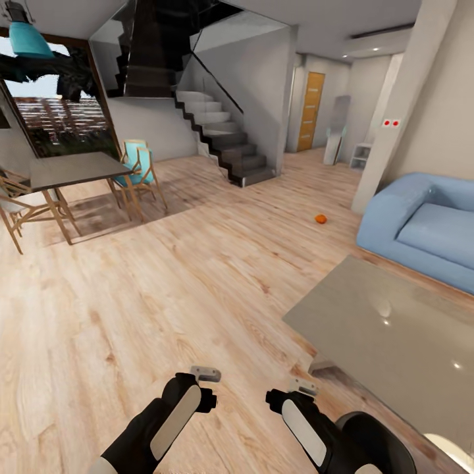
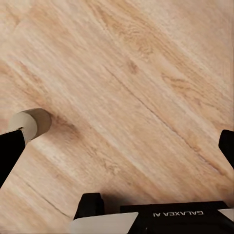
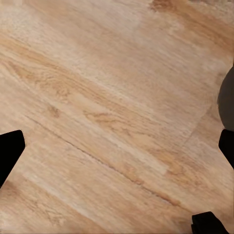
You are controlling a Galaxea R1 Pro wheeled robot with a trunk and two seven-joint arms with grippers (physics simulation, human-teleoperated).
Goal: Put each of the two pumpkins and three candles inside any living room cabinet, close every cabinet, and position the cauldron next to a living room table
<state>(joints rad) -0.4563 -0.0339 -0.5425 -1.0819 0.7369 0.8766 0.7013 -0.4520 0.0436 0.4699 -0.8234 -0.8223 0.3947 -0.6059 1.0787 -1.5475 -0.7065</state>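
One small orange pumpkin (image 1: 320, 218) lies on the wood floor far ahead, near the left end of the blue sofa. The low grey table (image 1: 395, 329) stands at the right. Both arms hang low at the bottom of the head view, over bare floor. My left gripper (image 1: 204, 388) (image 2: 117, 146) is open, its dark fingers (image 2: 9, 151) spread to the picture's edges with only floorboards between them. My right gripper (image 1: 289, 392) (image 3: 117, 146) is open too, just short of the table's near corner, holding nothing. A candle shows by my left finger and the cauldron beside my right arm; the cabinet is out of view.
A taller dark dining table (image 1: 76, 168) with wooden chairs stands at the far left. Stairs (image 1: 227, 141) rise at the back and a blue sofa (image 1: 421, 227) sits at the right. A pale candle shows beside one left finger.
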